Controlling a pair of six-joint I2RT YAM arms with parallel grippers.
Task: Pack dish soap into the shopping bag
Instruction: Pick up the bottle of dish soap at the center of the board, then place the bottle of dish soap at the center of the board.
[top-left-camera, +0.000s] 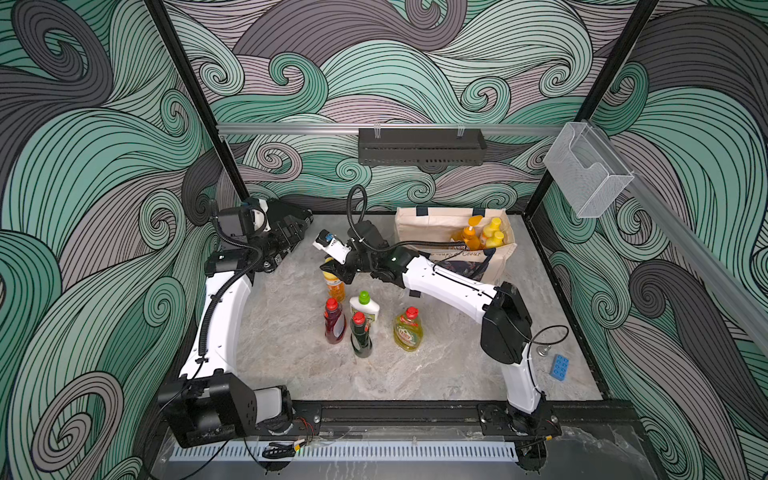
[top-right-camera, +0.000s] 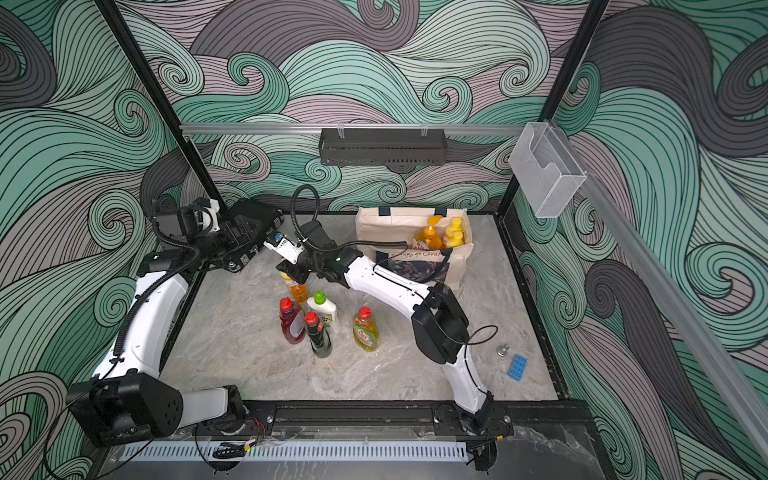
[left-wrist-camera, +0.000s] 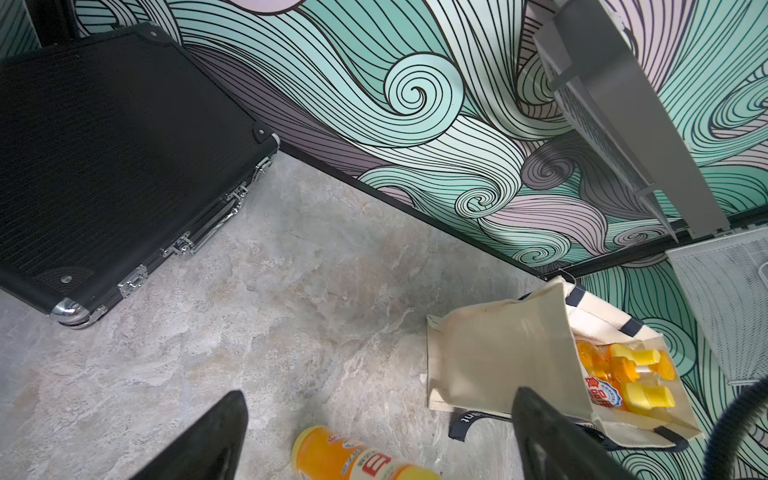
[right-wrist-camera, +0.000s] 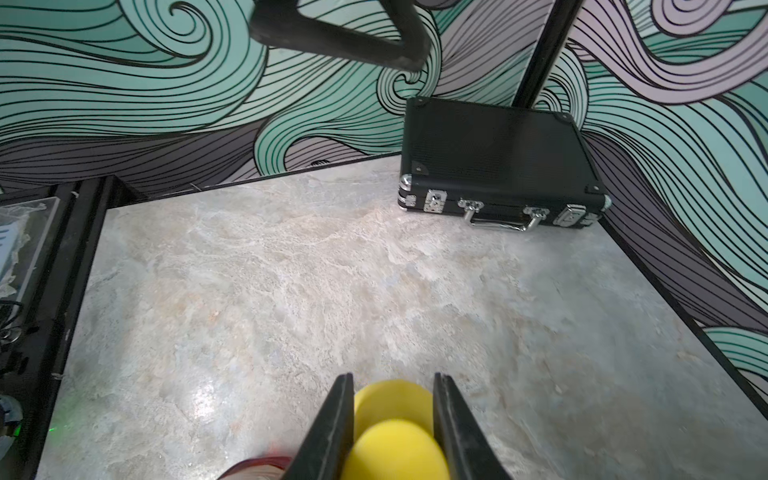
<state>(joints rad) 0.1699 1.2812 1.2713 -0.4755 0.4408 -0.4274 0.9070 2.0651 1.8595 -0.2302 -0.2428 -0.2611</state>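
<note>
As the right pincer (right-wrist-camera: 393, 386) pinches the orange bottle (top-left-camera: 334, 286) by its cap, lift straight, clearing the bag (top-left-camera: 419, 226) rim; left pincer (left-wrist-camera: 378, 392) gapes.

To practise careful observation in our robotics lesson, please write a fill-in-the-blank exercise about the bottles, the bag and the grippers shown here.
The right gripper is shut on the orange bottle's ____ cap.
The shopping bag holds ____ bottles.
The white bottle has a ____ cap.
The left gripper is ____, holding nothing.
Missing words: yellow; three; green; open.
</note>
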